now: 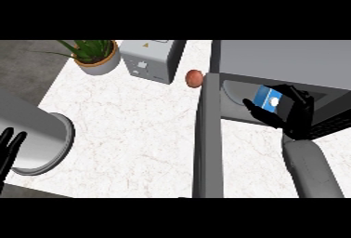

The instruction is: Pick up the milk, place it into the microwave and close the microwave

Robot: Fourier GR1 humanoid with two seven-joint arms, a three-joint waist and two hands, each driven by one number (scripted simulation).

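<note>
Right forearm (312, 167): nearest, rising toward 12 o'clock.
Right hand (291, 114): fingers curled round the milk (267, 99).
Milk: at microwave (284, 58) mouth, cavity toward 1 o'clock.
Door (209, 135): open, at 9 o'clock.
Left hand (9, 148): resting, fingers straight.

Single head view, looking steeply down on the white marbled counter top (137, 125). Right forearm enters from the lower edge, left hand shows at the left edge. Frame takes in the potted green plant (94, 55) at top left and the grey open microwave (288, 88) at right, fairly near.
</note>
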